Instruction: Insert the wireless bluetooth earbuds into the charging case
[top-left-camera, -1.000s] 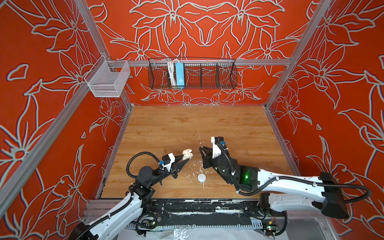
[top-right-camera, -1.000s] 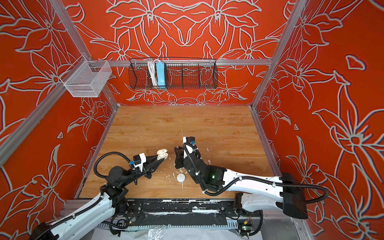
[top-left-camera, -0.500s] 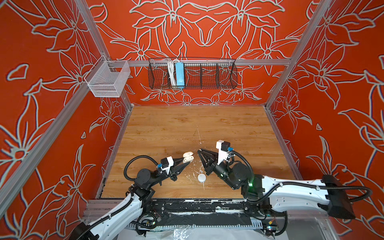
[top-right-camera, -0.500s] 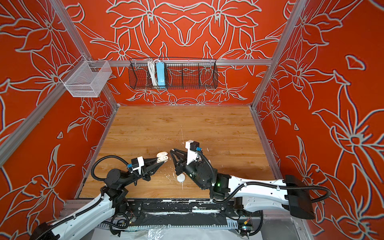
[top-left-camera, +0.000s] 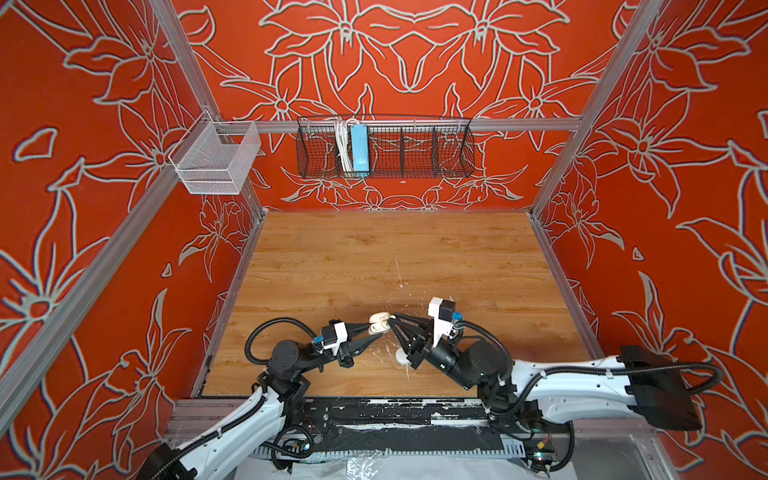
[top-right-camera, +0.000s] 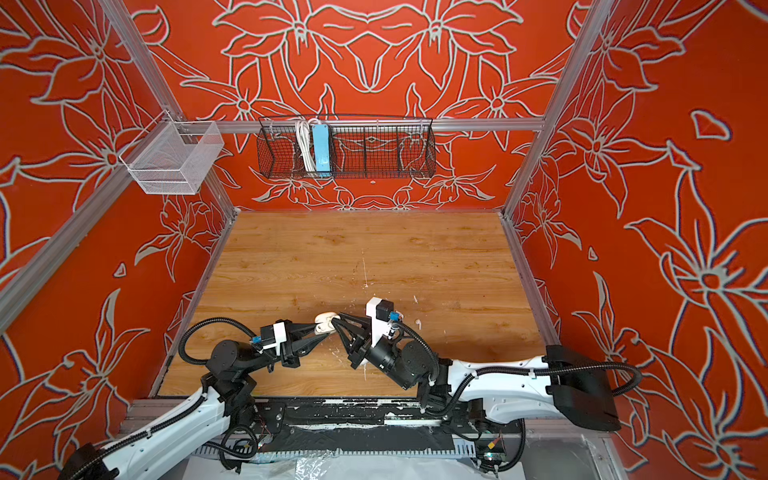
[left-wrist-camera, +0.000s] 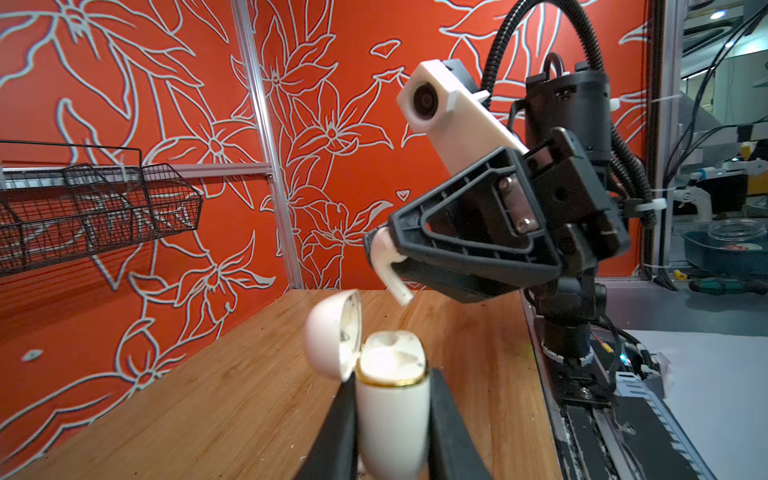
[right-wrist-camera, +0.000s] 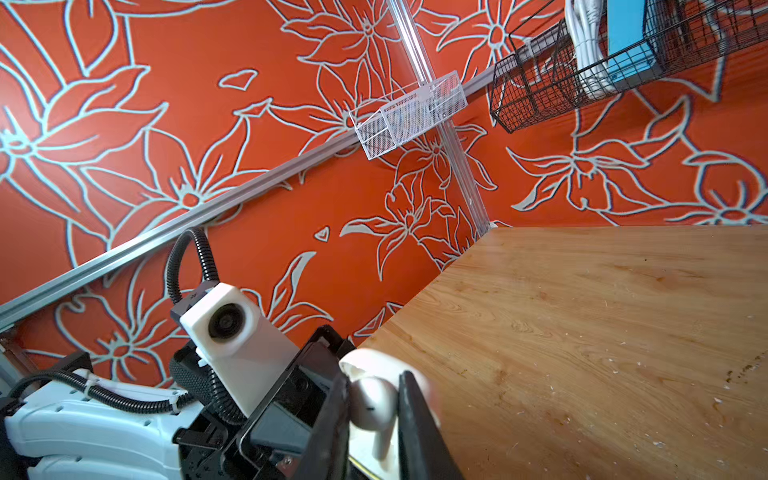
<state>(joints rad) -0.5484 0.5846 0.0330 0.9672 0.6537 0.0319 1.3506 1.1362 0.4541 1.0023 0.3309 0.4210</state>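
My left gripper (left-wrist-camera: 392, 380) is shut on the charging case (left-wrist-camera: 392, 415), a white clamshell with a gold rim, held upright with its lid (left-wrist-camera: 332, 332) swung open. My right gripper (right-wrist-camera: 374, 382) is shut on one white earbud (right-wrist-camera: 370, 409), pinched by its head with the stem pointing down. In the left wrist view that earbud (left-wrist-camera: 386, 257) hangs just above and behind the case's open mouth. In both top views the case (top-left-camera: 376, 324) (top-right-camera: 324, 322) sits where the two grippers' tips meet, near the table's front middle. A tiny white stemmed bit (top-right-camera: 417, 323) lies on the wood; whether it is an earbud is unclear.
A small round white puck (top-left-camera: 401, 355) lies on the wooden table (top-left-camera: 374, 257) under the right gripper, partly hidden. White flecks dot the wood nearby. A black wire basket (top-left-camera: 384, 147) hangs on the back wall and a white mesh bin (top-left-camera: 214, 160) on the left wall.
My right arm has turned its wrist and brought the earbud left and down to the case's open mouth. The left gripper with the case has barely shifted.
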